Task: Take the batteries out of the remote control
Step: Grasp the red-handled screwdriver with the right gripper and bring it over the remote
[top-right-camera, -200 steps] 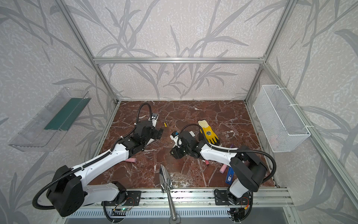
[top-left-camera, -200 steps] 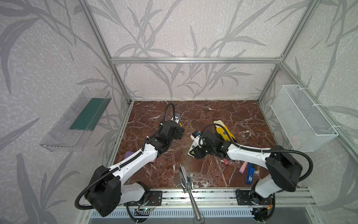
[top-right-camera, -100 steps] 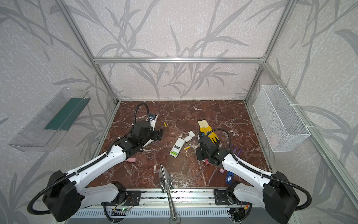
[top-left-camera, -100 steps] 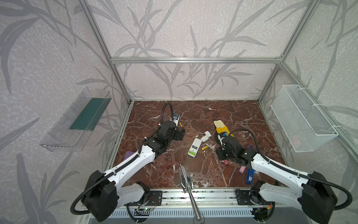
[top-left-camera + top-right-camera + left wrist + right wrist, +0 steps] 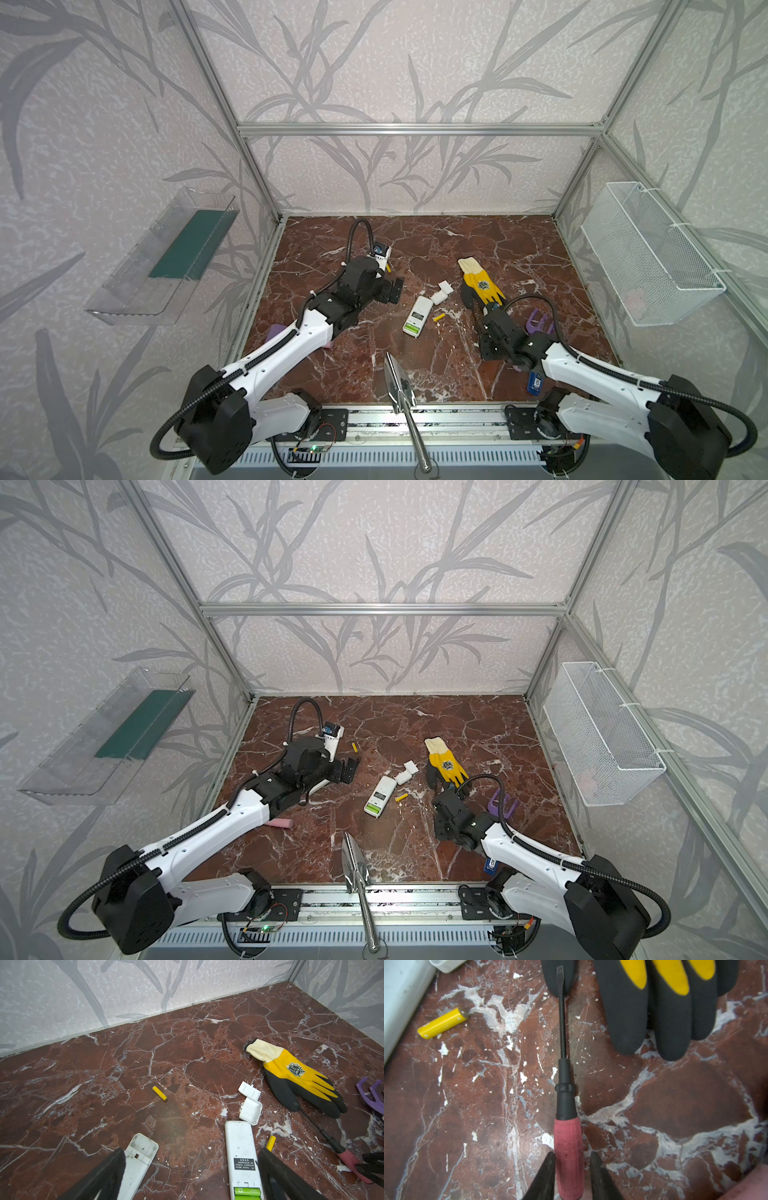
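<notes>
A white remote control (image 5: 417, 316) lies mid-floor, back up and lid off, with two green batteries (image 5: 247, 1191) in its bay. One yellow battery (image 5: 438, 318) lies beside it and another (image 5: 388, 268) farther back. A second remote (image 5: 137, 1159) with an empty bay lies by my left gripper (image 5: 394, 290). That gripper hangs open over the floor between the two remotes, holding nothing. My right gripper (image 5: 484, 349) sits low over the pink-handled screwdriver (image 5: 568, 1147). Its jaws stand narrowly astride the handle, with one finger touching it and a slim gap at the other.
Two white battery lids (image 5: 442, 291) lie behind the remote. A yellow-black glove (image 5: 482, 286) touches the screwdriver tip. There are also a purple hand rake (image 5: 540, 324), a trowel (image 5: 397, 382) at the front edge, a pink foam cylinder (image 5: 282, 823), a wire basket (image 5: 648, 257) and a clear shelf (image 5: 166, 257).
My right arm has left the middle remote and swung right and nearer, down onto the screwdriver handle, its jaws narrowing. The left arm moved slightly right and stayed open.
</notes>
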`<state>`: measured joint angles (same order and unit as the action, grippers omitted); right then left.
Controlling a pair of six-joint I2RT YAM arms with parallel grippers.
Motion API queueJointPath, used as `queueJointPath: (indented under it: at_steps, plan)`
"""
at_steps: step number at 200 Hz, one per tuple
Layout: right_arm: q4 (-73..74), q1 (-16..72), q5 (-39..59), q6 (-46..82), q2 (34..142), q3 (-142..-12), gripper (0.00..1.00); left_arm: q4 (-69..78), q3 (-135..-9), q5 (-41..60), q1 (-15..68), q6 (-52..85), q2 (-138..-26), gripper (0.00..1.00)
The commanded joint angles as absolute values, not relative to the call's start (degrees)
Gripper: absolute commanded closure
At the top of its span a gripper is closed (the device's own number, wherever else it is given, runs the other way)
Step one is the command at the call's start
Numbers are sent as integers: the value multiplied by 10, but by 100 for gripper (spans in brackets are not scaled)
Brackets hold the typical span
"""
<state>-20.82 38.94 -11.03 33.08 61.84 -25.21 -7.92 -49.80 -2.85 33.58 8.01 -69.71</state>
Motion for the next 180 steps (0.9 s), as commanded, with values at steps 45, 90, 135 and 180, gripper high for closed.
queueJointPath:
  at_steps: [45,90,135,180]
  plan:
    - [-174,387,-108,337,649,-249,72,-105,-532,-1,344,103,-710,0]
    - [-159,387,-91,342,683,-252,74,-124,-537,1,349,89,-716,0]
    - [-166,387,-63,328,700,-264,88,-148,-528,-28,363,-17,-707,0]
    - [-155,387,11,256,642,-277,98,-104,-481,-10,366,-132,-665,1]
